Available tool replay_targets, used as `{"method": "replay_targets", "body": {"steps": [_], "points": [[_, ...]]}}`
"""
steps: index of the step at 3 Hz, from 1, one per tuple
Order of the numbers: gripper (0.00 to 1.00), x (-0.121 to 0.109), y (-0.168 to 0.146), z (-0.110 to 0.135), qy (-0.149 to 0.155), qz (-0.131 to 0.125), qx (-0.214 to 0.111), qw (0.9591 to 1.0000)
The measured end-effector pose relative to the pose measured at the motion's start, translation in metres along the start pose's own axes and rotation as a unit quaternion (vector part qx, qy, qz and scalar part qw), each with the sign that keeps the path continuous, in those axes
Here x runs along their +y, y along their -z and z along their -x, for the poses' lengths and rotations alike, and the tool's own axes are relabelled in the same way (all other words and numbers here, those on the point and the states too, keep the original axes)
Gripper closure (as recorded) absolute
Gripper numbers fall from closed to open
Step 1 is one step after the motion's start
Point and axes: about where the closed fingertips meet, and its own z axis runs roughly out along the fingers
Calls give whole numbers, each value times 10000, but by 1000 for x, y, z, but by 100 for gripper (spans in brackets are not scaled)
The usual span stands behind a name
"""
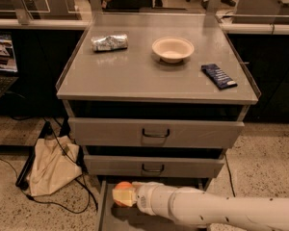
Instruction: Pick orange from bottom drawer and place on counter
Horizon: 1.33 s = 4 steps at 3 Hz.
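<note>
**Spotter:** Where's the orange?

**Operator:** I see the orange (125, 186) lifted off the floor of the bottom drawer (105, 216), at its left side, close under the front of the drawer above. The drawer is pulled out.

**Spotter:** And the gripper?

**Operator:** My gripper (121, 197) is right against the fruit, its pale tip covering the middle of it from the front. It is clamped on it. The white arm (221, 211) reaches in low from the right, lying across the drawer.

**Spotter:** Above that?

**Operator:** The middle drawer (153, 166) and top drawer (155, 133) are each out a little, dark handles facing me. On the counter (135, 78) there's a beige bowl (173, 48) towards the back centre, a crumpled foil packet (109, 42) at the back left, and a dark blue wrapper (218, 76) near the right rim, all well apart.

**Spotter:** On the floor?

**Operator:** A tan cloth bag (50, 166) slumps left of the cabinet with black cables (67, 203) running by it.
</note>
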Motion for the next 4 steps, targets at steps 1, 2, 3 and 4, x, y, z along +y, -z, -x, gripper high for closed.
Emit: {"method": "replay_targets", "body": {"steps": [1, 2, 3, 4], "points": [[100, 31, 48, 63, 775, 35, -417, 9961], [100, 46, 82, 104, 1158, 22, -699, 9908], [100, 54, 111, 143, 1396, -62, -1107, 9840], [100, 54, 115, 146, 1391, -84, -1154, 9835]]}}
